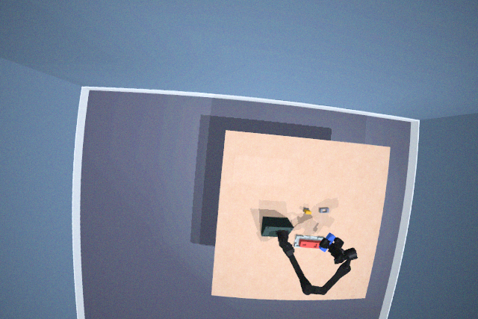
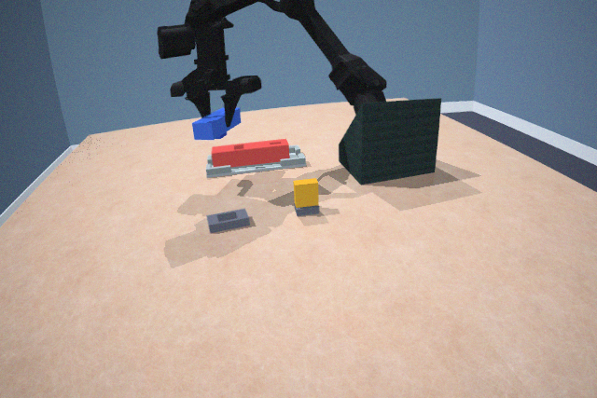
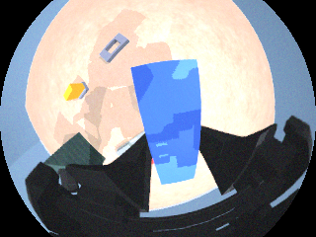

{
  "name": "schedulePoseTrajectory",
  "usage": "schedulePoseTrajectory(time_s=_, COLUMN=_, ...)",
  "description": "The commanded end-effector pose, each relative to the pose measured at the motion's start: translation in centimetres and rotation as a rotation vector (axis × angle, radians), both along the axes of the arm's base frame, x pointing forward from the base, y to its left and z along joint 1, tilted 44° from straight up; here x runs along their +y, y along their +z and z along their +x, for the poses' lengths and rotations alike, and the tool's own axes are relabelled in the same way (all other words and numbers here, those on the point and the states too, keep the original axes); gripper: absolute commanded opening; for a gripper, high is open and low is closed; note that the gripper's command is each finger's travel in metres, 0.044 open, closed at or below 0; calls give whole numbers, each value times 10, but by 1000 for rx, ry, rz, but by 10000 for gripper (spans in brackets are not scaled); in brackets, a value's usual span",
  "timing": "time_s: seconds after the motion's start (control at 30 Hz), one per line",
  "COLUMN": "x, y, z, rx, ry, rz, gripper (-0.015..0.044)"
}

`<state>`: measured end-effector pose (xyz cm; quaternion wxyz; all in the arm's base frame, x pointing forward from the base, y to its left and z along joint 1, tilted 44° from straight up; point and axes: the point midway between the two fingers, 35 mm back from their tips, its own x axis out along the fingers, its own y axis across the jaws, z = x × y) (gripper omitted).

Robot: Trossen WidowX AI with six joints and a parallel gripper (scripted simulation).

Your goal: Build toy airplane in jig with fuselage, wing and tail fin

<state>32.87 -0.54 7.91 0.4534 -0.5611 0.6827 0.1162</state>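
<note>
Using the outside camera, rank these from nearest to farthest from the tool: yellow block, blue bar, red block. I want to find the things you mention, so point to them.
1. Blue bar (image 1: 330,237) (image 2: 208,128) (image 3: 170,109): between the fingers of the tool (image 1: 325,243) (image 2: 217,118) (image 3: 170,130).
2. Red block (image 1: 308,243) (image 2: 250,154): just below, slightly right in that view.
3. Yellow block (image 1: 307,211) (image 2: 306,192) (image 3: 74,91): lower, farther right.
</note>
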Motion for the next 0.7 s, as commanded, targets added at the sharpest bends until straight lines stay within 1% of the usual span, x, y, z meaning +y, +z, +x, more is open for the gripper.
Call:
schedulePoseTrajectory(time_s=0.0, x=-12, y=7, z=-6, rx=45, ry=56, rz=-11, gripper=0)
schedulePoseTrajectory(time_s=0.67, x=-61, y=32, z=-37, rx=276, ry=296, rz=-49, gripper=0)
